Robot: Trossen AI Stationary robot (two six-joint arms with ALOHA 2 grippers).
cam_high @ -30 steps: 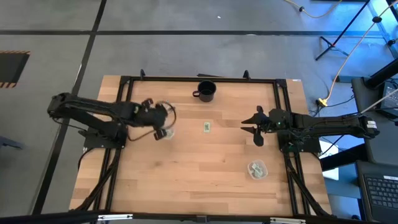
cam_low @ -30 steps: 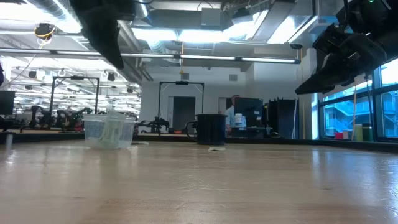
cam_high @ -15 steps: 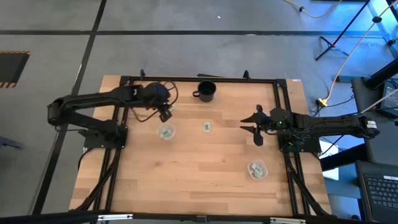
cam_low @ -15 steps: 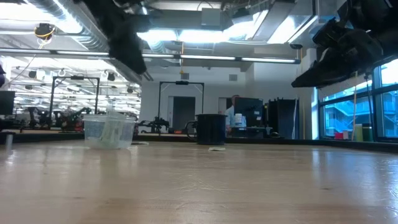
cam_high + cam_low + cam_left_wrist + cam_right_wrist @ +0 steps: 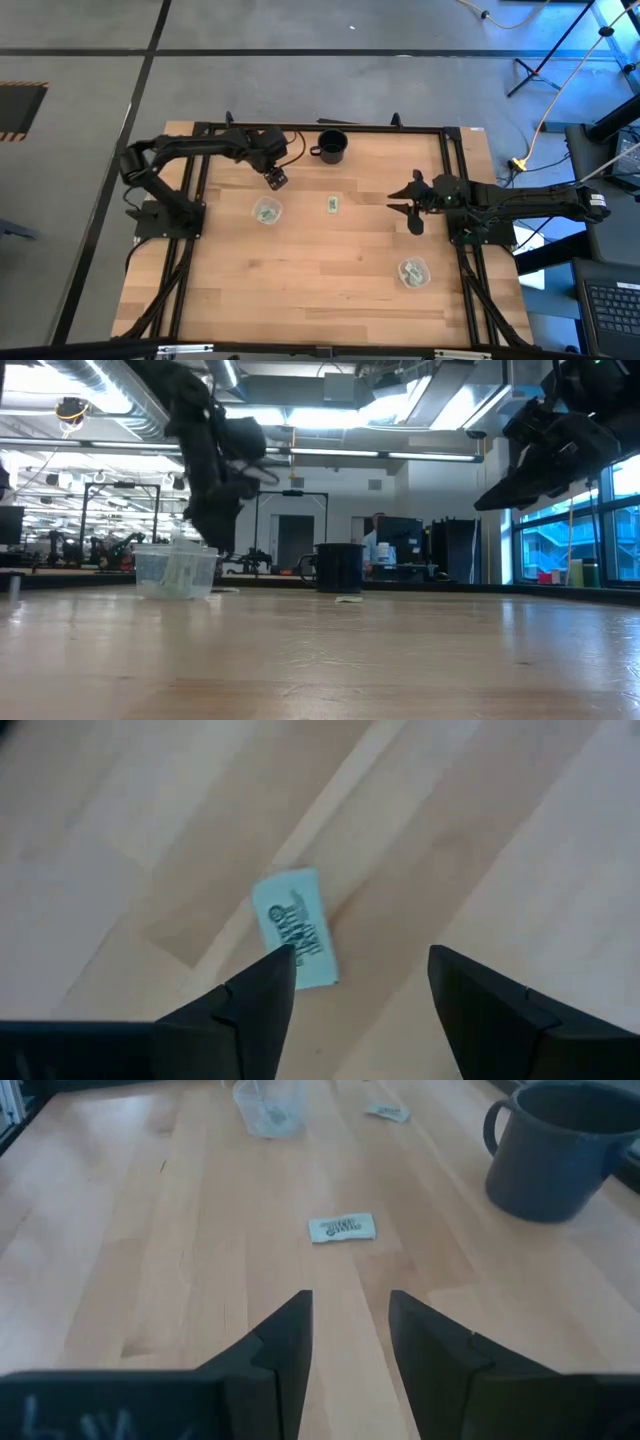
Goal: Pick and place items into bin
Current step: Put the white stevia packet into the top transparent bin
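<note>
Currently the left gripper (image 5: pixel 276 179) is seen poised low over the table's (image 5: pixel 320 300) far-left part, fingers spread with nothing between them; in its wrist view one packet (image 5: pixel 296 928) lies flat on the wood just beyond the fingertips, off toward one finger rather than centred in the gap. Just nearer, a clear bin (image 5: pixel 266 212) with packets already in it is seen. A mug (image 5: pixel 331 147) stands at the far edge, and a loose packet (image 5: pixel 332 205) lies mid-table, well apart from both bins. A second bin (image 5: pixel 413 272) holding packets sits near-right. The right gripper (image 5: pixel 406 207) is held raised at the right side, fingers apart and empty, pointed toward the mid-table packet. Risks, as judged: the left packet is thin and flat, so it could be missed or pushed along the wood if the descent is made off-centre; fingertips could be driven into the table; the light bin could be knocked by the arm during transfer.
</note>
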